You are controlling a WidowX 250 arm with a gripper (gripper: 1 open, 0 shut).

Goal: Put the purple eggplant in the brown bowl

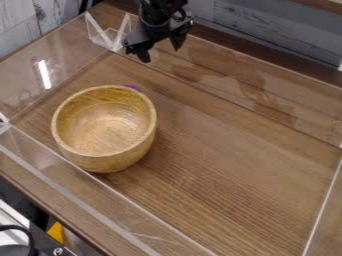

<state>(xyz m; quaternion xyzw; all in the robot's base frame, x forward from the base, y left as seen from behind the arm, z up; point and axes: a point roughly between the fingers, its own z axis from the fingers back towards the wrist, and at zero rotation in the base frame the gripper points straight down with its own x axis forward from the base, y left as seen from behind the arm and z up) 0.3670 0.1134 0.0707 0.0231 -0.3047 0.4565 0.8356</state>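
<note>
Nearest, the round light-brown wooden bowl (pixel 104 127) sits empty on the wood-grain table (pixel 241 160), and just behind its far rim peeks a tiny sliver of the purple eggplant (pixel 135 88), mostly hidden by the bowl wall. Further back beyond the bowl, the black gripper (pixel 154 50) hangs with claw spread wide, holding nothing, beside a clear plastic stand (pixel 104 33). I'd drop in behind the bowl's far rim, keep fingers clear of the wall, straddle the eggplant fully before closing.
</note>
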